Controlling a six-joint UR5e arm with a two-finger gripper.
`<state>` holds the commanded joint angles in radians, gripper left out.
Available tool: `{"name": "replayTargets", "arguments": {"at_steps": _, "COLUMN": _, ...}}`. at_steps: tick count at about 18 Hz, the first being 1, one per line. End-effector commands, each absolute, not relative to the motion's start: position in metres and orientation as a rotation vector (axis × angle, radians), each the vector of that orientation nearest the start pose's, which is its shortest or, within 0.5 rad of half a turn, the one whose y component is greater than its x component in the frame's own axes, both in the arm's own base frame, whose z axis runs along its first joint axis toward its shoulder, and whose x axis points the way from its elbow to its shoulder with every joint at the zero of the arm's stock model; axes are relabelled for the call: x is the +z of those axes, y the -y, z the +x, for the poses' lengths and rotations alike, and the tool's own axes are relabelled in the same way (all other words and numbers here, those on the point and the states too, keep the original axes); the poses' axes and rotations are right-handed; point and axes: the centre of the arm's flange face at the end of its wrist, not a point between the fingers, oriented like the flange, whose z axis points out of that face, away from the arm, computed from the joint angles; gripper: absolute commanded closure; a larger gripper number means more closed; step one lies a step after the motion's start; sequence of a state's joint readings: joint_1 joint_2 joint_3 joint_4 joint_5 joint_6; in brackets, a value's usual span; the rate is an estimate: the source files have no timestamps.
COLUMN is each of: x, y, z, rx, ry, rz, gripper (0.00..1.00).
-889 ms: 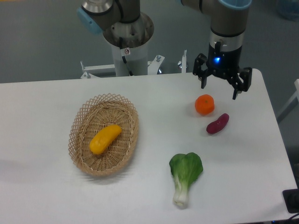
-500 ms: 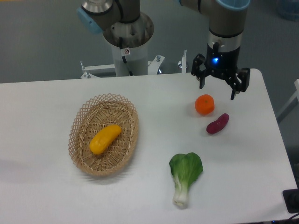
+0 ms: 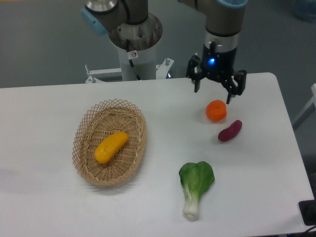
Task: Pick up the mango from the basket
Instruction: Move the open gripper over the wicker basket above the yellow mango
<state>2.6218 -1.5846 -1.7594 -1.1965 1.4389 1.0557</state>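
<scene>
**Arm begins its approach; mango waits in the basket**

The mango (image 3: pixel 111 147) lies slantwise in the middle of the wicker basket (image 3: pixel 84 129), untouched. The end effector (image 3: pixel 214 91) hangs above the worktop (image 3: pixel 44 207) well to the right of the basket and farther back, its fingers spread and holding nothing, a blue light glowing on its body. A tangerine (image 3: pixel 216 110) sits on the worktop far right of the basket, almost under the end effector, with a purple sweet potato (image 3: pixel 230 131) beside it and a leafy green (image 3: pixel 195 185) nearer the camera. The step in hand looks like the reach toward the fruit. The next move calls for travelling across to the basket, lining the fingers across the mango's narrow width and descending inside the rim.
</scene>
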Motion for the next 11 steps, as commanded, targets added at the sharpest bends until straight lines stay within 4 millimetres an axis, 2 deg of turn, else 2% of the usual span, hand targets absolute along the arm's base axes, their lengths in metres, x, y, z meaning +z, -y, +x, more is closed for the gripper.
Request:
{"name": "replayTargets", "arguments": {"at_steps": 2, "x": 0.422, "y": -0.397, "z": -0.348, "rx": 0.088, "ry": -0.031, "rz": -2.945, "gripper": 0.0}}
{"name": "replayTargets", "arguments": {"at_steps": 4, "x": 0.407, "y": -0.41, "z": -0.341, "rx": 0.039, "ry": 0.082, "rz": -2.96, "gripper": 0.0}}
{"name": "replayTargets", "arguments": {"at_steps": 6, "x": 0.398, "y": -0.424, "z": -0.332, "rx": 0.018, "ry": 0.111, "rz": -2.963, "gripper": 0.0}}
{"name": "replayTargets", "arguments": {"at_steps": 9, "x": 0.384, "y": -0.431, "z": -0.326, "rx": -0.001, "ry": 0.098, "rz": -2.976, "gripper": 0.0}}
{"name": "replayTargets", "arguments": {"at_steps": 11, "x": 0.378, "y": -0.443, "z": -0.314, "rx": -0.005, "ry": 0.078, "rz": -2.97, "gripper": 0.0}}
